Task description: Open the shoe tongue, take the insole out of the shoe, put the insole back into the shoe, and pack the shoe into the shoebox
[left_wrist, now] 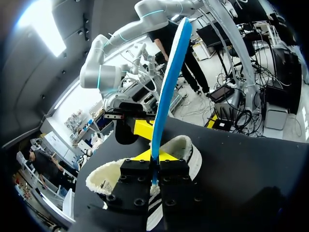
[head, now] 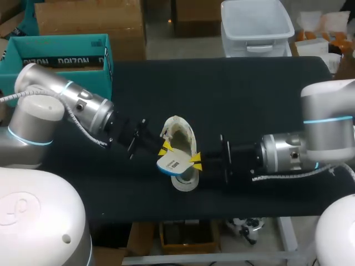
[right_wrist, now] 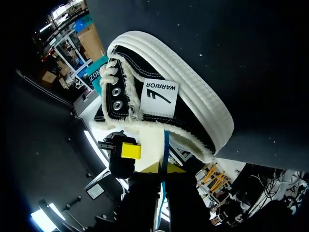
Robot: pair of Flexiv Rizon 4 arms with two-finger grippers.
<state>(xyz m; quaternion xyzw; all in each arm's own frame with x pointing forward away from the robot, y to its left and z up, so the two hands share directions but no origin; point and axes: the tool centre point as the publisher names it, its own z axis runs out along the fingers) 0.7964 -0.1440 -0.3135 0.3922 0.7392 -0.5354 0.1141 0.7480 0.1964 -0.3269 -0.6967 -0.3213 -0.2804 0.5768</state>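
A black shoe with a white sole and fleece lining [head: 183, 138] stands upright at the middle of the table. The blue and white insole [head: 171, 163] is above its opening, pinched from both sides. My left gripper [head: 165, 148] is shut on one side; in the left wrist view the insole [left_wrist: 169, 82] stands edge-on out of my left gripper [left_wrist: 154, 166]. My right gripper [head: 195, 160] grips the other side. In the right wrist view the insole's blue edge [right_wrist: 165, 145] runs between the fingers of my right gripper [right_wrist: 164, 169], just ahead of the shoe [right_wrist: 159, 96].
The teal shoebox [head: 61, 52] stands open at the back left corner. The black table [head: 249, 100] stretches behind and to the right of the shoe. Both arms meet over the shoe, close together.
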